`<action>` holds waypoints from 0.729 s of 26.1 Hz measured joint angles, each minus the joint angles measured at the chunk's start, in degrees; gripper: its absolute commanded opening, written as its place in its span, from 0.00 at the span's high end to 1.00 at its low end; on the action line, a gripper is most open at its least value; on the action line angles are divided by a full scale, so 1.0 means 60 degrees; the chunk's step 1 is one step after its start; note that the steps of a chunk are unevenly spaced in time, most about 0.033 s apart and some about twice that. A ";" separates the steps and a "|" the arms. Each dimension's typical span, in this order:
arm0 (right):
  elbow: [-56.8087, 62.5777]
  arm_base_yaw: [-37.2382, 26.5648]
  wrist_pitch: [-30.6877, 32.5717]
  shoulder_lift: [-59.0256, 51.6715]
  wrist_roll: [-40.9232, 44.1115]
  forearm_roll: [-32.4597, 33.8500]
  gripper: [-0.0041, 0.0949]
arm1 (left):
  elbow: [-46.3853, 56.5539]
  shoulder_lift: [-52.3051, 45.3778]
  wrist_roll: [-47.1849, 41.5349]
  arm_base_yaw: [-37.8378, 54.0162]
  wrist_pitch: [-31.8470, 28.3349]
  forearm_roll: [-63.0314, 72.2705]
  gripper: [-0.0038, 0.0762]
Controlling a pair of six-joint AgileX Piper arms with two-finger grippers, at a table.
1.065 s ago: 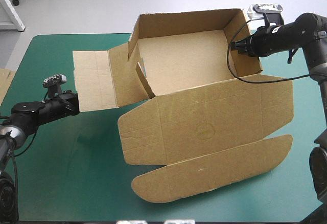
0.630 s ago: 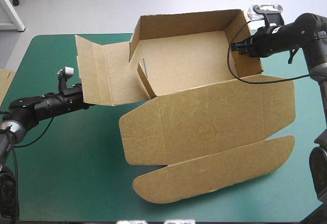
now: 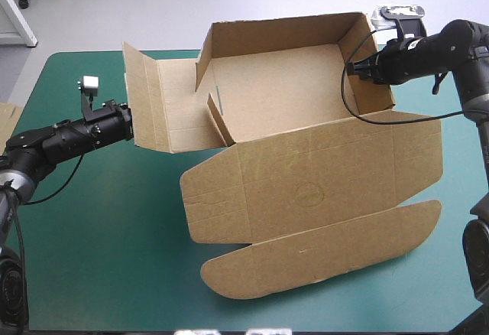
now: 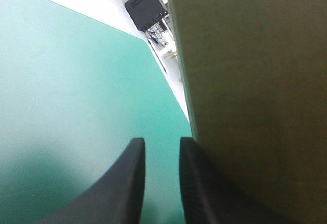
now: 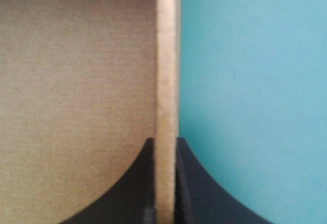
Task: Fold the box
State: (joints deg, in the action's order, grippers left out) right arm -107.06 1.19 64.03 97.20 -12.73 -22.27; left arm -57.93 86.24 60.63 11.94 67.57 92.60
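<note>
High view, box: the brown box (image 3: 283, 94) stands on the far middle of the table (image 3: 99, 228) as an open tray, its far wall upright.
Lid: the lid (image 3: 313, 186) lies flat toward the near edge and ends in a rounded tuck flap (image 3: 321, 255).
Left flap: the left flap (image 3: 157, 109) is raised beside the tray's left wall, slanting outward, with its outer strip bent.
Right wall: the right wall (image 3: 367, 75) stands upright. The right wrist view shows its pale cut edge (image 5: 167, 55) running straight ahead of the fingers.
Right pincer: the right pincer (image 3: 353, 68) (image 5: 166, 141) pinches the top edge of the right wall. One black finger is inside the tray and the other outside over the teal-green cover, pressed all but together on the board.
Right arm: comes in from the table's right, held above the table and slanting down, pointing left.
Left pincer: the left pincer (image 3: 128, 121) (image 4: 159, 143) sits at the left flap's outer face. Its fingers are narrowly parted with only cover in the gap, and the board is just beside one finger, not between them.
Left arm: stretched from the left edge, well above the table, angled toward the far right.
More board: a brown edge (image 3: 6, 125) shows at the table's left edge.
</note>
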 measured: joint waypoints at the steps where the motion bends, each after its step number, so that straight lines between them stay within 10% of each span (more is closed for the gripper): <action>1: 0.0000 0.0000 -0.0010 0.0000 0.0000 0.0000 0.96 | 0.0000 0.0008 -0.0039 -0.0154 0.0000 0.0135 0.63; 19: 0.0000 0.0000 -0.0145 0.0156 0.0179 0.0035 0.96 | -0.0752 0.0007 -0.0824 -0.1107 0.0040 0.0472 0.52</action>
State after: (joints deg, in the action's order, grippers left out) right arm -107.06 1.19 63.16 98.14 -11.65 -22.06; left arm -62.44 86.28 55.68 5.30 67.81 95.43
